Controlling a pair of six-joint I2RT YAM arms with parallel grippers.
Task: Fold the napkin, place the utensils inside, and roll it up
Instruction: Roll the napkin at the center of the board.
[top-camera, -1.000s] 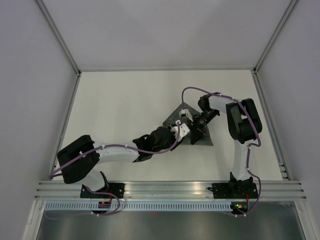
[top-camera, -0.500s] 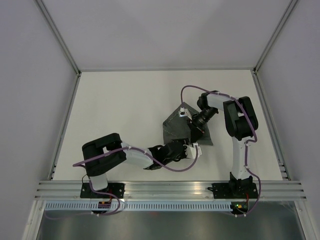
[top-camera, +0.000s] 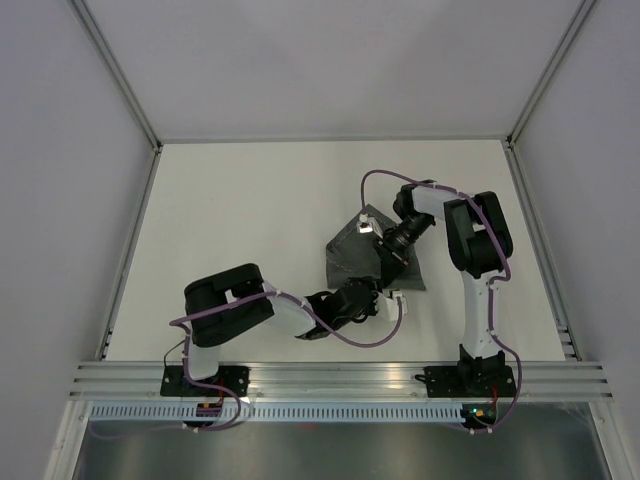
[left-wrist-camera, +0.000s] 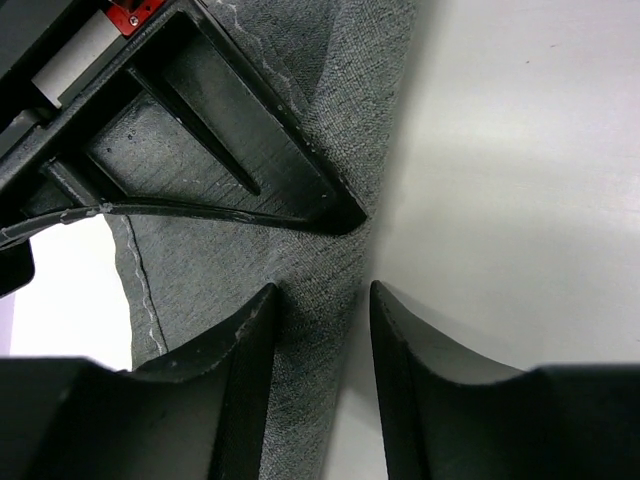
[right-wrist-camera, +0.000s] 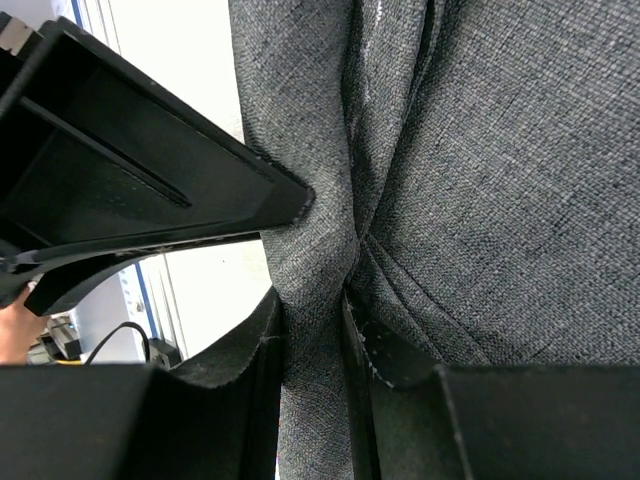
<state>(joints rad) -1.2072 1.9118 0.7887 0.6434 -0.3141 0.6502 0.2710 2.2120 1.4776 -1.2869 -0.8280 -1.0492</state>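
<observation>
White table (top-camera: 230, 220) bore the limp napkin (top-camera: 348, 262), likely best taken by folds: right gripper (right-wrist-camera: 312, 312) pinched one, left gripper (left-wrist-camera: 322, 292) gaped over its edge

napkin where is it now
Top view: the napkin lies right of centre on the table, pinched by the right hand, left hand at its near edge.

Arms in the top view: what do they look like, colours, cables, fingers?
The left arm and right arm have white links and bulky black joints. A purple cable loops along each. The fingers are black, flat, tapering plastic.
</observation>
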